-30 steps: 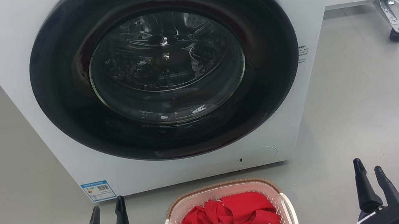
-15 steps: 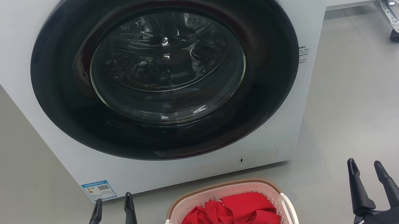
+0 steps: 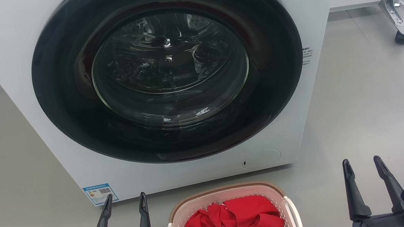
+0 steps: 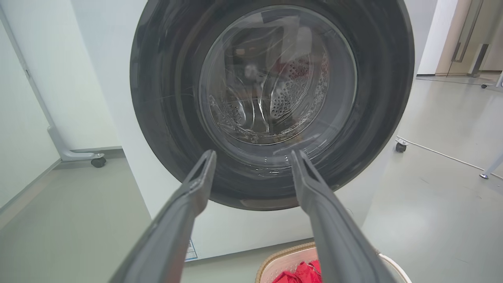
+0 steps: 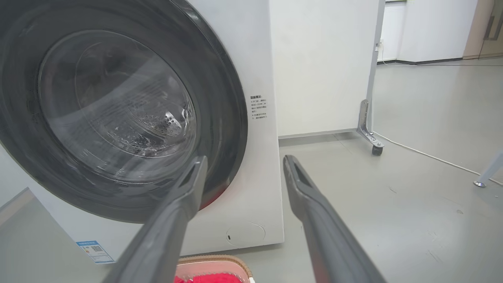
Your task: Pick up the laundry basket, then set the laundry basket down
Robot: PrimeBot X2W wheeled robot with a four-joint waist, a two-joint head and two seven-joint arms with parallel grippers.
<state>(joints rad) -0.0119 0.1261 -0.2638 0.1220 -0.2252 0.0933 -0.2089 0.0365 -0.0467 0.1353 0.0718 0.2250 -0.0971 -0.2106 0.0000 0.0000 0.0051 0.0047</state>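
Basket [image 3: 223, 189] between tools [image 3: 126, 195] [image 3: 360, 159] (both spread)

Bright, even, diffuse light. A soft shadow lies on the floor [image 3: 376, 103] under the washer [image 3: 179, 175]. White glare streaks cross the door glass [image 3: 169, 66]. Wrist views bow lines at the edges; the left gripper [image 4: 253, 151] looks soft close up.

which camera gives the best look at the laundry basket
The head view: the laundry basket sits centred at the bottom, showing its brown rim, both white handles and the red clothes inside, though its near end is cut off. The left and right wrist views each catch a small corner at their bottom edge.
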